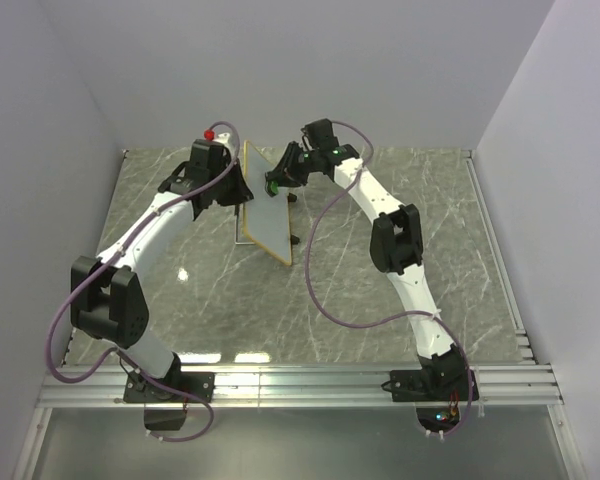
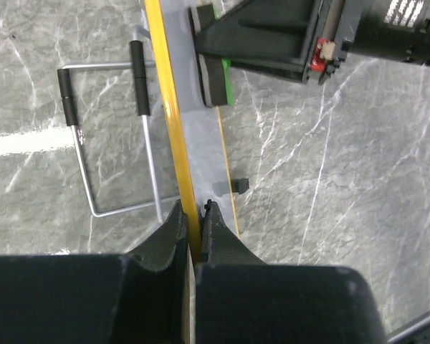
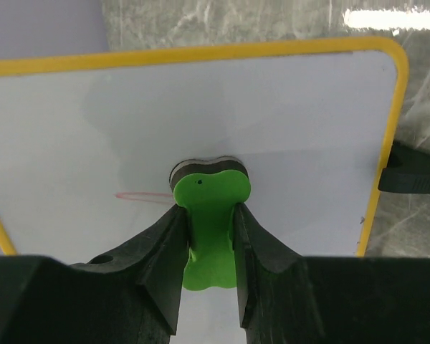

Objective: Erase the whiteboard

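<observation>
The whiteboard (image 1: 265, 210) stood on edge on the worktop (image 1: 430, 200), its frame clamped in the left claw (image 2: 197, 215). The right claw (image 3: 209, 218), closed around the green eraser (image 3: 211, 188), pressed it to the whiteboard's face (light, stiff, likely slick: best held by the frame).

whiteboard (image 1: 265, 208) blocks centre, wire stand (image 2: 68, 97) behind, open table (image 1: 460, 250) rightward

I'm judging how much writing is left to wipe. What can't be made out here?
Right wrist: the red mark on the whiteboard runs behind the green eraser; the right pincer hides the board below.
Left wrist: board nearly edge-on in the left pincer; face unreadable.
Top external: marks too small.
</observation>
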